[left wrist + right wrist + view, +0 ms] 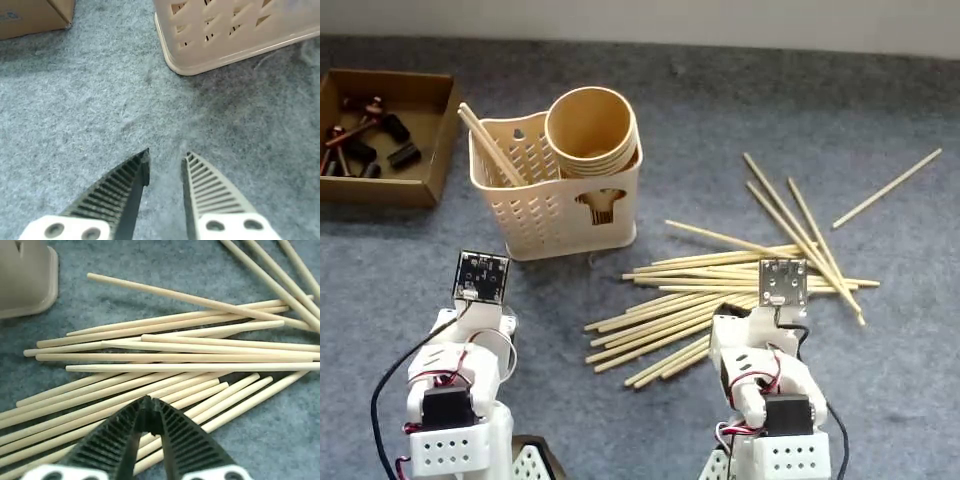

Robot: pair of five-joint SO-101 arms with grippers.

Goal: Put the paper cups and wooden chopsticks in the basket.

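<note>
Overhead, cups (590,128) fill basket (558,216); left end effector (166,160) ajar, right end effector (150,406) closed, empty.

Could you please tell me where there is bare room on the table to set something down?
Bare grey mat lies between the basket and the left hand, in front of the cardboard box, and along the far edge behind the basket. It is crowded right of the basket, where the chopsticks fan out beneath the right hand.

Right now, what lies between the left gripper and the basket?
Nothing but bare grey carpet: the left wrist view shows this stretch between the left gripper and the basket.
</note>
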